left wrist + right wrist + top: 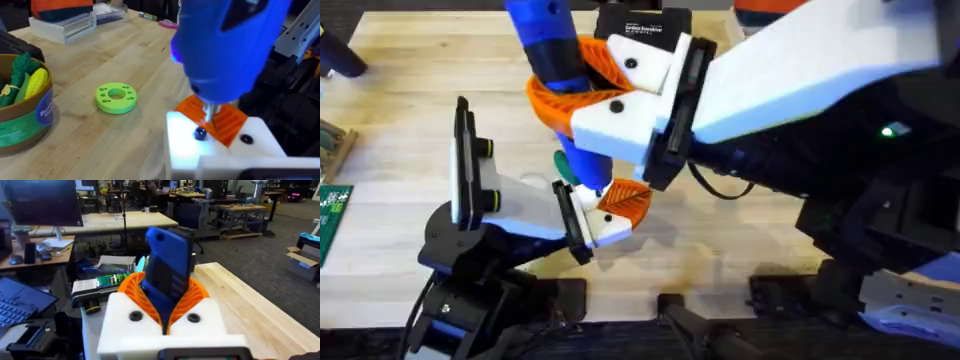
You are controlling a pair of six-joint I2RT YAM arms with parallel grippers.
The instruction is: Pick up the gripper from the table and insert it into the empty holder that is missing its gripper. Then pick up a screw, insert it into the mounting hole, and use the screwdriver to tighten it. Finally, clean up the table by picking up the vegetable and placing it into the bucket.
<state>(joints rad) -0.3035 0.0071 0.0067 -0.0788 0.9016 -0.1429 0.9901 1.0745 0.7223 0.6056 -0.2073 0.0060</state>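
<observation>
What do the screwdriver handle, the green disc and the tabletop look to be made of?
The screwdriver handle looks like smooth glossy blue plastic, catching highlights; its tip reads as bare metal. The green disc appears to be matte plastic, possibly printed, with a ring of round holes. The table looks like light finished wood, with visible grain and plank seams.

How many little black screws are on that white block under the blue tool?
2. One screw sits at the screwdriver's tip; the other lies beside the orange finger on the block. Others may be hidden.
</observation>
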